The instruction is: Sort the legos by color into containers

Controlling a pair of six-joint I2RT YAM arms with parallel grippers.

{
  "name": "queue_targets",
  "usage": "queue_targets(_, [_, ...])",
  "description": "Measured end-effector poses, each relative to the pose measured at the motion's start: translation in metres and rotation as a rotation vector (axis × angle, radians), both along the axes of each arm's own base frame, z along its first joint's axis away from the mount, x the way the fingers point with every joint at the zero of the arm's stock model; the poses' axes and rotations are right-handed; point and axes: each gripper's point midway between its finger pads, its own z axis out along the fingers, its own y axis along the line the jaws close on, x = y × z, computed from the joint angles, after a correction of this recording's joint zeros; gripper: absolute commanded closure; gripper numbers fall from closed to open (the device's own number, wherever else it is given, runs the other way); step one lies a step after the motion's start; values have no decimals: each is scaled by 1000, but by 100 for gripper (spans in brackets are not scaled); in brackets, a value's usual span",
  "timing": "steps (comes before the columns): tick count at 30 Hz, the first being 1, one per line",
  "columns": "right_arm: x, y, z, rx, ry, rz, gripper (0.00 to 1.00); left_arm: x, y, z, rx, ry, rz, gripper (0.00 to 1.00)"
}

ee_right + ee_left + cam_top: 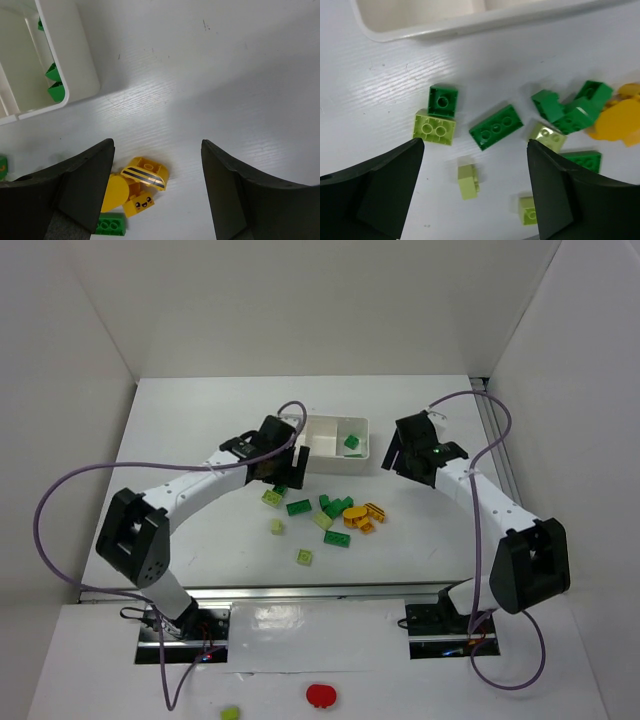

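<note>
The white tray point(322, 423) stands at the back centre, with dark green bricks point(352, 443) in its right compartment; they also show in the right wrist view point(55, 82). Loose legos lie in front of it: several dark green bricks point(298, 507), lime bricks point(277, 526), orange-yellow pieces point(357, 512). My left gripper point(283, 472) is open and empty above the left of the pile; a lime brick point(468, 180) lies below between its fingers point(380, 190). My right gripper point(400, 456) is open and empty above a striped yellow brick point(146, 172).
A red round object point(321, 695) and a small lime piece point(230, 712) lie off the table at the near edge. White walls close in the table on three sides. In the left wrist view the tray rim point(470, 22) runs along the top.
</note>
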Motion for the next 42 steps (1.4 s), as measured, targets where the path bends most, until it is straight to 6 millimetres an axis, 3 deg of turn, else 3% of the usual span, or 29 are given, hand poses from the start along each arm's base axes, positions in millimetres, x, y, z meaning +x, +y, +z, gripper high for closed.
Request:
queue_targets(4, [1,3,-4,6,11,16,23,1,8,-36,87,34,-4,10])
queue_targets(20, [-2,3,2,16,-5,18,23,36,17,-95,250,42,59,25])
queue_targets(24, [-2,3,2,16,-5,18,23,40,16,-100,260,45,67,46])
queue_targets(25, [-2,3,2,16,-5,18,23,41,16,-101,261,46,68,57])
queue_targets(28, [-2,3,3,17,-7,18,23,42,16,-101,264,46,71,67])
queue_targets(33, [-2,3,3,20,-10,16,23,39,14,-95,260,60,59,67])
queue_targets(36, [-3,3,2,20,-5,16,23,33,13,-80,234,63,47,64])
queue_targets(42, [-3,4,2,26,-4,21,23,34,10,-36,181,13,59,10])
